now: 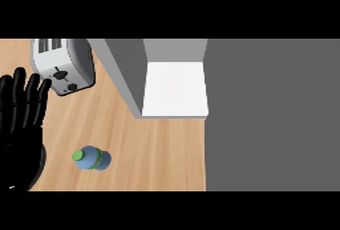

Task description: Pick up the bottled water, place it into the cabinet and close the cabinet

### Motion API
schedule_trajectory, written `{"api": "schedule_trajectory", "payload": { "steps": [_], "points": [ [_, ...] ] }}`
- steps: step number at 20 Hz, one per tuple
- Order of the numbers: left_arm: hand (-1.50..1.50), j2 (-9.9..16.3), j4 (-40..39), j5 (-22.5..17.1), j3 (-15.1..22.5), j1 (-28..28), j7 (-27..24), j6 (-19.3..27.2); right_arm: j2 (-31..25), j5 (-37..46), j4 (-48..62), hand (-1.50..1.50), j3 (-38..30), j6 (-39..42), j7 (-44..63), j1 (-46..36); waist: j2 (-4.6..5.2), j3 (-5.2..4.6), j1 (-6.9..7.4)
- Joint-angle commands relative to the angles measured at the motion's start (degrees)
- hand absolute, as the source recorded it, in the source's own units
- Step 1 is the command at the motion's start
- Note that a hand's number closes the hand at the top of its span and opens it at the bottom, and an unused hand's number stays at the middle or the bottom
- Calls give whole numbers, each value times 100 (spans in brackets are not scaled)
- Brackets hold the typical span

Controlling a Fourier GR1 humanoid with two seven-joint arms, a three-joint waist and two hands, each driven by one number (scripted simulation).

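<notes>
The left hand (20, 121) rests at the left edge, fingers straight and released. Far left stands a toaster (64, 65). The bottled water (91, 157) stands on the tabletop (159, 152), near-left of the open cabinet (174, 87).

1 head view looks steeply down onto the wooden counter (159, 152), close above it, the open cabinet (174, 87) ahead.

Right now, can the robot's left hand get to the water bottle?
Probably yes. The left hand rests open at the view's left edge, and only bare counter lies between it and the bottled water. The toaster stands farther back, out of the way.
</notes>
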State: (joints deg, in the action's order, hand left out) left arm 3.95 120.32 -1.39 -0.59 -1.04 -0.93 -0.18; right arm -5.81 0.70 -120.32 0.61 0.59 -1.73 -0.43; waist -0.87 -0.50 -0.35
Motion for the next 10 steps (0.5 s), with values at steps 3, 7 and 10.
{"api": "schedule_trajectory", "payload": {
  "steps": [3,7,10],
  "points": [
    [-150,-169,926,488,861,1078,-84,-184,18,24,-393,-150,47,83,140,566,70,51,47],
    [-150,-381,626,-168,1592,1626,578,-445,241,-935,-457,-150,484,519,682,1100,65,53,28],
    [-150,-388,1323,-124,2159,2052,1047,-319,53,-1385,-1134,-150,418,623,1253,1311,37,52,39]
  ]
}}
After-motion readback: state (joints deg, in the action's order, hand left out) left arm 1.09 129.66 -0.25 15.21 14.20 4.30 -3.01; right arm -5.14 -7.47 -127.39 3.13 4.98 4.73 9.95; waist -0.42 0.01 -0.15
